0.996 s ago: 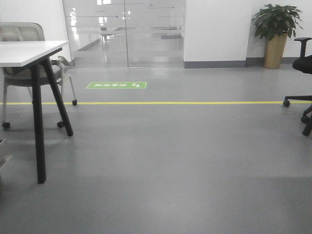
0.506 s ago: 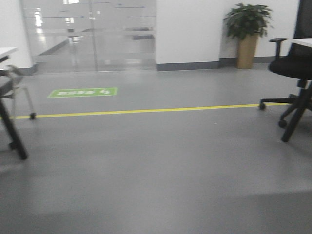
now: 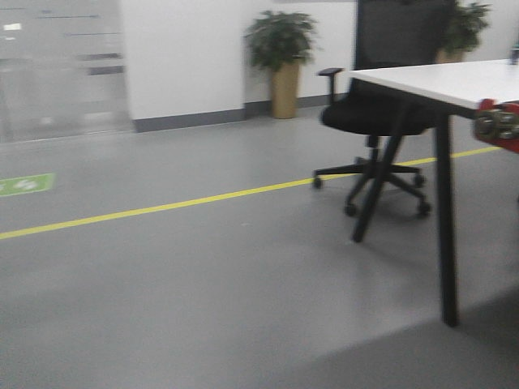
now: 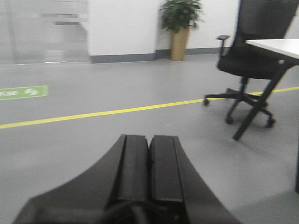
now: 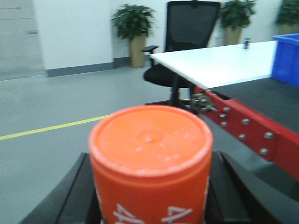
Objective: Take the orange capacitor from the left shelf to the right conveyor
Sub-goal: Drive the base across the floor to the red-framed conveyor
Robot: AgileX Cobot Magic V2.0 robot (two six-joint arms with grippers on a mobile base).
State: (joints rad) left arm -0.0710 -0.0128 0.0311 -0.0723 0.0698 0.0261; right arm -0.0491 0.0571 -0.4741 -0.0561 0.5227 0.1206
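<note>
My right gripper [image 5: 150,186] is shut on the orange capacitor [image 5: 150,158], a fat orange cylinder with white print that fills the lower middle of the right wrist view. The conveyor [image 5: 252,116], with a red bolted side frame and a black belt, stands to the right ahead; its red end also shows at the right edge of the front view [image 3: 499,123]. My left gripper [image 4: 149,163] is shut and empty, its black fingers [image 4: 133,163] pressed together over bare floor. The left shelf is out of view.
A white table [image 3: 438,81] on black legs with a black office chair [image 3: 377,113] stands at the right. A blue bin [image 5: 286,58] sits beyond the belt. Potted plants [image 3: 280,61] line the white wall. A yellow floor line [image 3: 162,207] crosses grey floor.
The front view has swung to the right: the left table has slid out, the glass doors have slid to the left edge, and the chair, right table and conveyor end have come in.
</note>
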